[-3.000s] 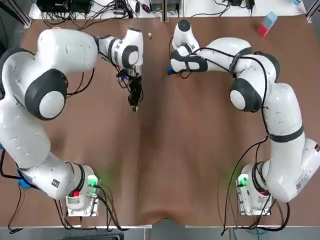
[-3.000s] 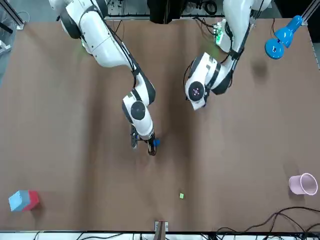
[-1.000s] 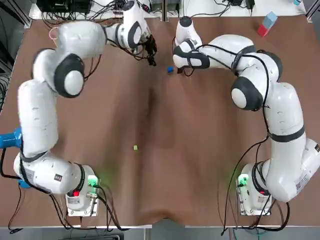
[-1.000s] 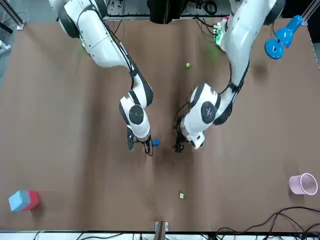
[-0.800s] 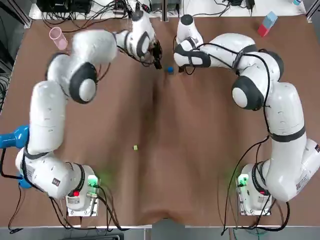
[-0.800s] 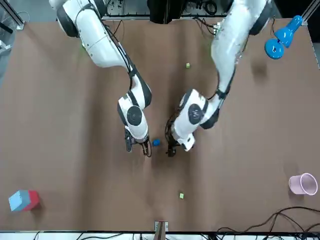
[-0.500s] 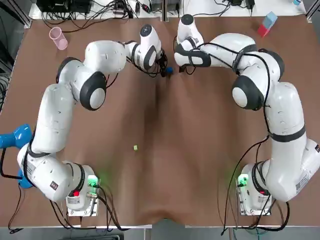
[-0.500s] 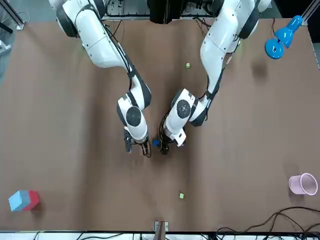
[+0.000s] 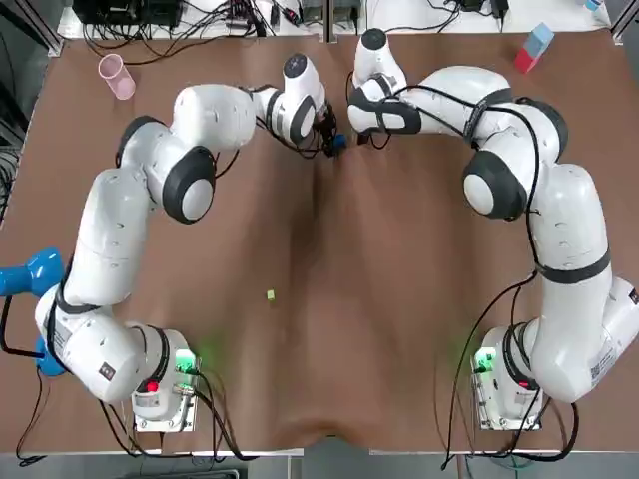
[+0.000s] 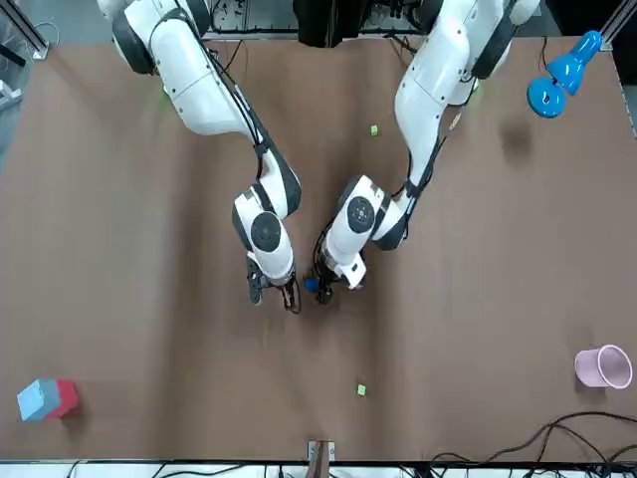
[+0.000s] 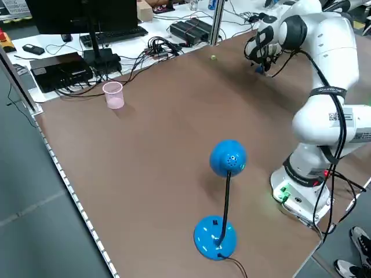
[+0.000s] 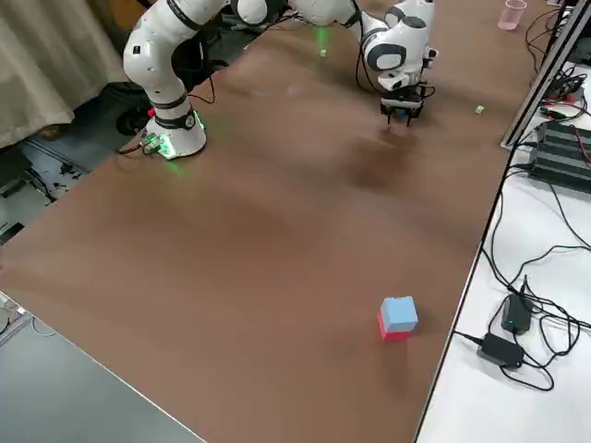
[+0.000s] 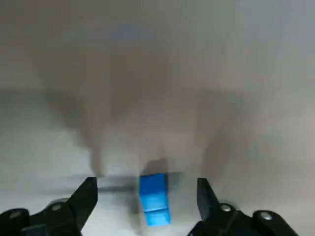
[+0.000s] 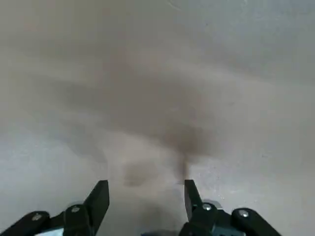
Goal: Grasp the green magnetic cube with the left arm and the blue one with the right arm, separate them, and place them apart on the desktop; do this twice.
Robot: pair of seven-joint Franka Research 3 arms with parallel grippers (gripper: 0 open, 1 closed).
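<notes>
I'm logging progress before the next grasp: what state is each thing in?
left claw: open, fingers either side of the blue cube
right claw: open, empty
blue cube: resting on the table, not gripped
near green cube: loose on the table, alone
far green cube: loose by the table's far edge
pink cup: upright

You have the left arm (image 11: 324, 119) at 3 o'clock in this view, its base lit green at 4 o'clock. It bends over so the left gripper (image 11: 262, 62) hangs low over the brown table (image 11: 156, 145) at 1 o'clock. A blue cube (image 11: 258, 69) shows just under it; contact cannot be resolved. A small green cube (image 11: 213, 57) lies at 12 o'clock, near but apart. The blue desk lamp (image 11: 223, 197) stands at 6 o'clock, and the pink cup (image 11: 113, 94) is upright at 10 o'clock. Beyond the far edge sit a monitor (image 11: 87, 14), keyboard (image 11: 113, 36) and cables (image 11: 162, 43).
</notes>
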